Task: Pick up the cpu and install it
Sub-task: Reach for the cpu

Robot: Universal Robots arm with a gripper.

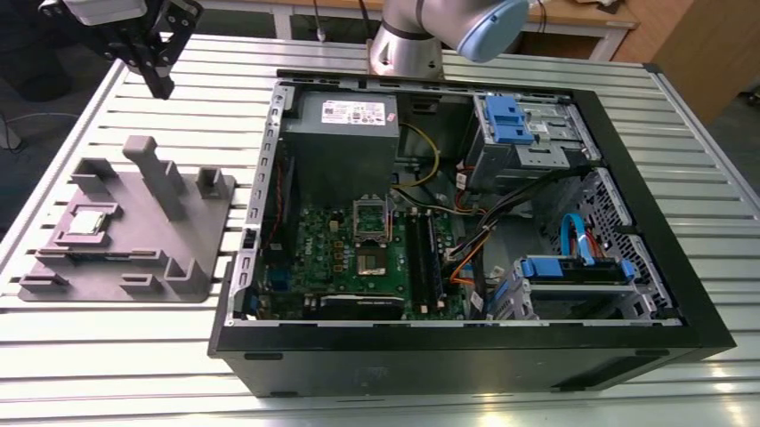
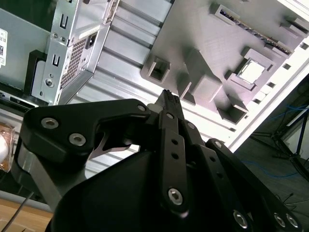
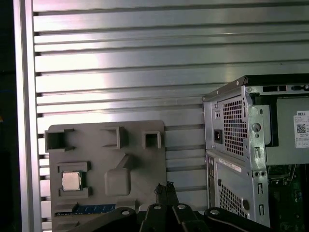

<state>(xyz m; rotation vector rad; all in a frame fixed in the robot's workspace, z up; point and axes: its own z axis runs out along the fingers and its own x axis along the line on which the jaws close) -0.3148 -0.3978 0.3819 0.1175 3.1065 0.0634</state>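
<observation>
While the pincer [image 1: 158, 87] is hanging high over the bench [image 1: 142, 356] with its fingers pressed together and nothing between them, the cpu [image 1: 89, 221] is lying flat, metal top upward, in a shallow square pocket of the grey tray [image 1: 196, 258]. The tray is resting on the bench just beside the open computer case [image 1: 475, 356], on the exterior view's left of it.

In the exterior view, the pincer is hovering beyond the tray's far edge, so the chip is sitting well apart from it: lower, nearer the camera, and a little toward that view's left. Both wrist views are saying the same, with the closed fingertips [image 3: 164, 186] pointing down at bare bench near the tray's rim [image 3: 145, 164] and the cpu [image 3: 71, 181] lying off to one side, on the tray's far part from the case. In the second wrist view, an upright block [image 2: 205, 87] is standing between the fingertips [image 2: 167, 95] and the chip [image 2: 252, 71].

Being square, the chip is offering no long axis; its edges are running parallel to the tray's edges. The socket [image 1: 372, 218] on the green board [image 1: 344, 258] is waiting inside the case, on the opposite side of the pincer from the chip, toward the exterior view's right.
</observation>
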